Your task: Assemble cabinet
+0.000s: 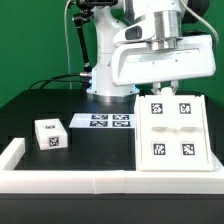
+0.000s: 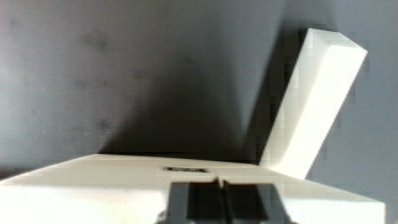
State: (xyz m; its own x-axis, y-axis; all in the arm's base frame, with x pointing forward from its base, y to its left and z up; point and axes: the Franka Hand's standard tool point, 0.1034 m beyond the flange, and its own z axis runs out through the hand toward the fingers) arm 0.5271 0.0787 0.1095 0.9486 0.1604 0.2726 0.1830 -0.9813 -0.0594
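The cabinet body (image 1: 172, 128) is the large white box at the exterior view's right, its face carrying four square tags. A small white block (image 1: 51, 134) with tags sits apart at the left. My gripper (image 1: 163, 90) hangs over the body's far edge, its fingers showing below the white hand. In the wrist view the dark fingers (image 2: 192, 203) stand together with only a thin seam between them at the gripper (image 2: 221, 200). A broad white surface (image 2: 107, 172) lies just ahead of them. A long white bar of the rim lies on the black table.
The marker board (image 1: 103, 121) lies flat by the arm's base at the back. A low white rim (image 1: 60, 178) edges the black table at the front and left. Cables hang behind the arm.
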